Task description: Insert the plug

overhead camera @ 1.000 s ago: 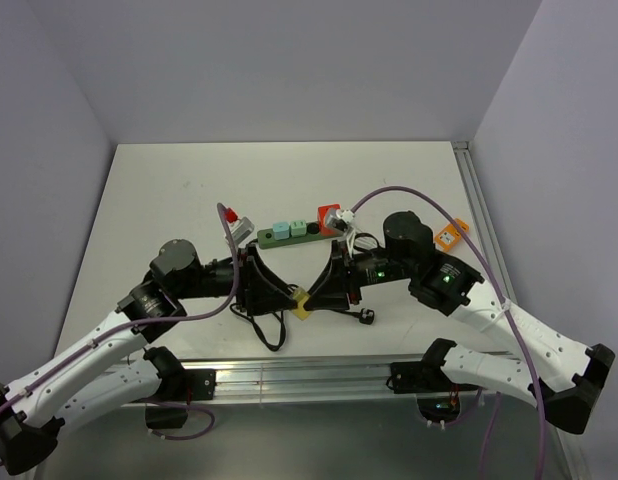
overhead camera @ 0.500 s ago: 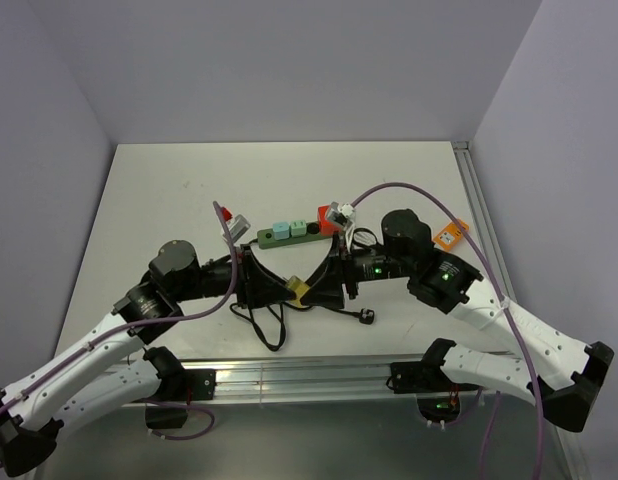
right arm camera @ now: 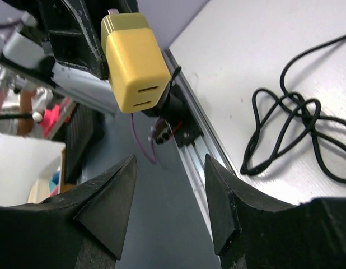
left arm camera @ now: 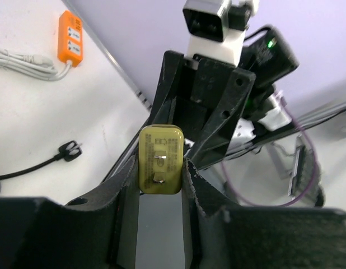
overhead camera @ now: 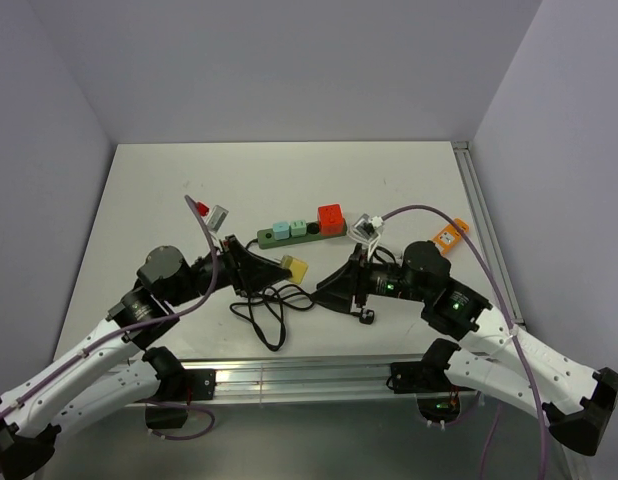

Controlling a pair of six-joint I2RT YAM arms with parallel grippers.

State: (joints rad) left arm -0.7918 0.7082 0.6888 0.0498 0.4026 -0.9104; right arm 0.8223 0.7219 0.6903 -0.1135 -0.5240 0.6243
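Top: held yellow plug [overhead camera: 292,268] aloft over near worktop [overhead camera: 169,190], short of green power strip [overhead camera: 301,229], likely for lining up. Left wrist: clenched left fingers [left arm camera: 125,193] on plug sides, leaving prong face free. Right wrist: spread right fingers [right arm camera: 108,207], empty, toward plug.

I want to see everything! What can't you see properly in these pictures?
Top view: sockets on the strip are too small to make out.
Top view: prongs on the plug are too small to see.
Right wrist view: the cable runs off the right edge.
Both wrist views: the strip is out of frame.
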